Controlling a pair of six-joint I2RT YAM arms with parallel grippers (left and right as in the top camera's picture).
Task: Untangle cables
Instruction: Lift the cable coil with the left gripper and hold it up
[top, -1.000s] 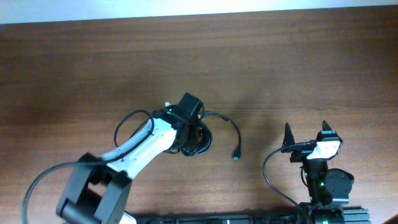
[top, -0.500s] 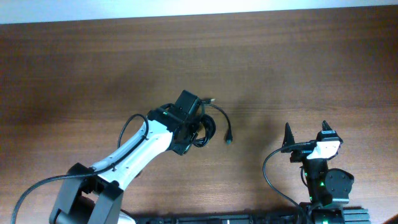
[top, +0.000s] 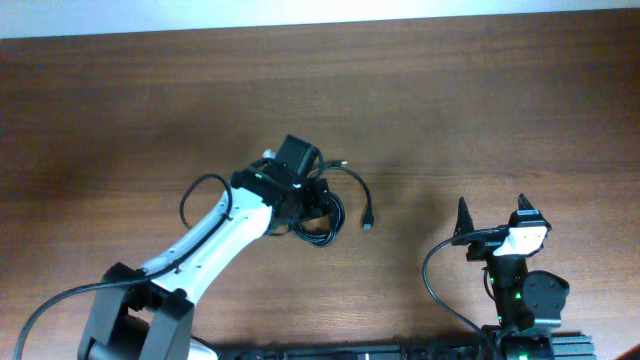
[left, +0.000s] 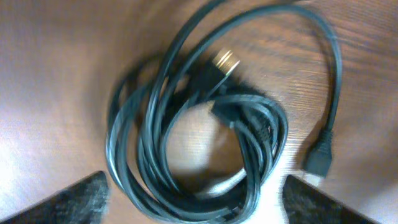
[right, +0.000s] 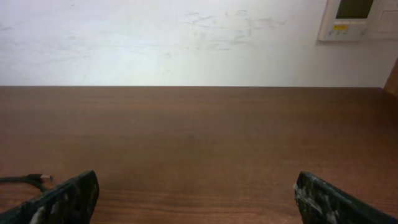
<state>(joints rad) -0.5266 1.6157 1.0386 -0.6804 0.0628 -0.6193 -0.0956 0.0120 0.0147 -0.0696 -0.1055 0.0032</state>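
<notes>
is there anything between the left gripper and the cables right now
Nothing visible does. In the left wrist view the cables lie coiled on the table directly ahead of the open left gripper, between its spread fingers, with only bare wood around the bundle.

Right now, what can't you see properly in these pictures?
- Overhead: the left gripper covers part of the cables, so the cords cannot be counted.
- Left wrist: the picture is blurred, so the type of the gold-tipped plug and which cord lies over which stay unclear.
- Right wrist: a cable end is cut off by the left edge.
</notes>
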